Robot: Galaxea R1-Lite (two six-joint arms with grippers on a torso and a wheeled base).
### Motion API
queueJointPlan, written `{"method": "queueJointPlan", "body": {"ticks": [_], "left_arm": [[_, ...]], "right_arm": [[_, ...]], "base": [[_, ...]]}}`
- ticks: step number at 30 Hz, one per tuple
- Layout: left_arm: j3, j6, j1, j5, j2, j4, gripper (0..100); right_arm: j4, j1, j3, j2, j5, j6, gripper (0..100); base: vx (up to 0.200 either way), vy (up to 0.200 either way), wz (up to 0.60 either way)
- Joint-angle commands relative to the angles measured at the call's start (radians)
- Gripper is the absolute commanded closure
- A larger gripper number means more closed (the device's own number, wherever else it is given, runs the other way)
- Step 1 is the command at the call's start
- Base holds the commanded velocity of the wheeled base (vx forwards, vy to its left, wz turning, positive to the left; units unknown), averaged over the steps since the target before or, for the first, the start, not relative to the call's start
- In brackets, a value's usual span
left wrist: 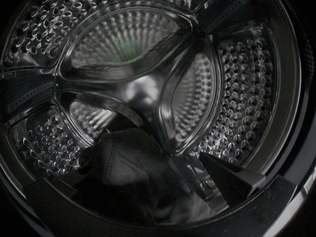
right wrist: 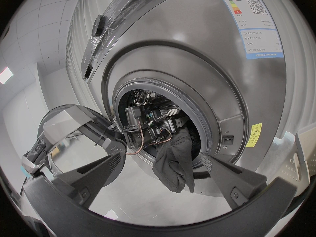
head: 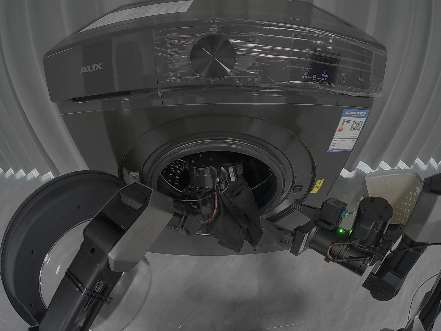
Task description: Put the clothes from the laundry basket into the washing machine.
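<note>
Your left gripper (left wrist: pixel 141 162) gapes wide, gripping nothing, inside the drum (left wrist: pixel 243 83); the dark garment (head: pixel 236 217) trails behind it, lengthwise over the door rim (head: pixel 287 175).

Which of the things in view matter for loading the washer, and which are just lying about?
Job in hand:
dark garment, hanging half out of the drum
washing machine
open door
laundry basket
right end effector, open

Just there:
curtain
energy label
yellow sticker
plastic film on the control panel
</note>
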Motion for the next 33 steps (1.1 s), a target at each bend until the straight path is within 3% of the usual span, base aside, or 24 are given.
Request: {"method": "queueJointPlan", "body": {"ticks": [1,8,15,26,27,33], "left_arm": [[0.128,0.014,-0.015,-0.019,-0.133,0.065,0],[0.266,0.017,-0.044,-0.047,-0.184,0.165,0],[0.333,0.07,-0.052,-0.078,-0.172,0.174,0],[0.333,0.071,-0.05,-0.081,-0.122,0.214,0],[0.338,0.071,-0.052,-0.081,-0.122,0.216,100],[0.297,0.071,-0.052,-0.068,-0.098,0.206,100]], "right_arm": [[-0.006,-0.001,0.0,0.002,0.0,0.0,0],[-0.006,0.002,0.0,0.002,0.0,0.0,0],[-0.006,0.007,0.0,0.002,0.0,0.0,0],[-0.006,0.009,-0.003,0.003,0.002,0.001,0],[-0.006,0.009,-0.006,0.008,0.0,0.001,0],[-0.007,0.01,-0.008,0.011,0.0,0.0,0]], "base": [[0.0,0.0,0.0],[0.0,0.0,0.0],[0.0,0.0,0.0],[0.0,0.0,0.0],[0.0,0.0,0.0],[0.0,0.0,0.0]]}}
